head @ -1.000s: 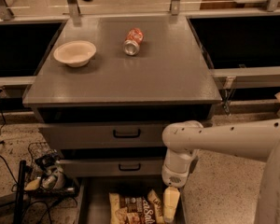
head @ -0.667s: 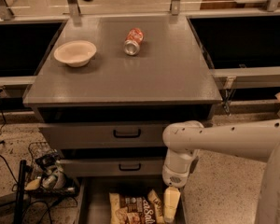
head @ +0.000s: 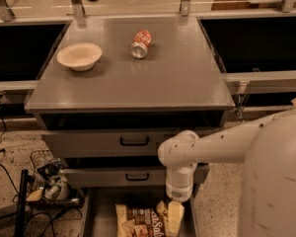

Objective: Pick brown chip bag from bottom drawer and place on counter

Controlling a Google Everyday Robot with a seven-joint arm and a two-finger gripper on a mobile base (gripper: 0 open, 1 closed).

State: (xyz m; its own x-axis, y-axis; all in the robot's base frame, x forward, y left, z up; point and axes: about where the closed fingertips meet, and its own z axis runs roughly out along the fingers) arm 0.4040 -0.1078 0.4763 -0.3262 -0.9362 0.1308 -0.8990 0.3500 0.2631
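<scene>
Down at the bottom centre of the frame, the gripper (head: 170, 215) hangs inside the open bottom drawer (head: 101, 204) at the right edge of the brown chip bag (head: 138, 223) lying there, spread or pinching I cannot tell, with the counter (head: 153, 83) above carrying a bowl (head: 79, 56) and a soda can (head: 140, 43).

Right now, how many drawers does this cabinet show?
3. The top drawer and middle drawer sit under the counter, each with a black handle; the bottom drawer is pulled out, holding the chip bag. The end effector hangs by that bag's right end.
</scene>
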